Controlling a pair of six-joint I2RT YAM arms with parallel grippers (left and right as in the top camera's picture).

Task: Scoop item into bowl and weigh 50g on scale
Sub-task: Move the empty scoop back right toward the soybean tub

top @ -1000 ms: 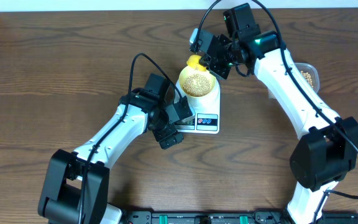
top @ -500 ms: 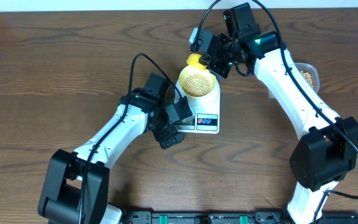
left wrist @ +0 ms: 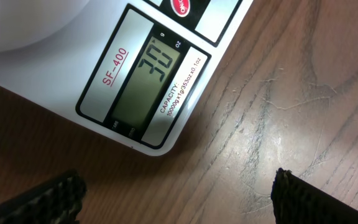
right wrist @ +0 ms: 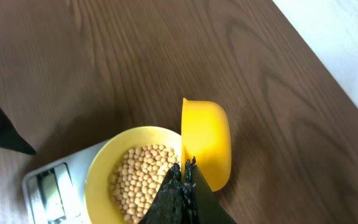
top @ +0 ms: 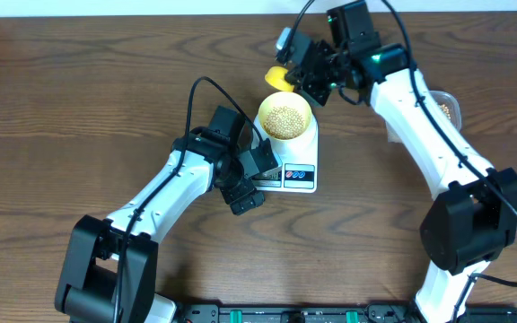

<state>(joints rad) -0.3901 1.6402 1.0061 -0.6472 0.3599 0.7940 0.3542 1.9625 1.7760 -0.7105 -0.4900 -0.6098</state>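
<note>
- Beans (top: 284, 118) fill bowl (top: 264, 111) on scale (top: 300, 177), just toward near edge of table (top: 79, 99) from right gripper (right wrist: 182, 177).
- It pinches tipped scoop (right wrist: 207, 140); nearer arm.
- Left gripper (top: 256, 182) agape, empty.

White scale (left wrist: 143, 78) on wooden table (left wrist: 291, 106)

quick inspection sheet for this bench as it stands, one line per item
surface: brown wooden table, no loose beans seen on it
job's things: pale yellow bowl of beans sits on the white scale; display lit, digits hard to read
clutter: clear tub with beans at the right edge, partly behind the right arm
grippers: left gripper open, empty, at the scale's display end; right gripper shut on the yellow scoop, beside the bowl
cables: black cable loops over the left arm
surroundings: white strip along the table's far edge
</note>
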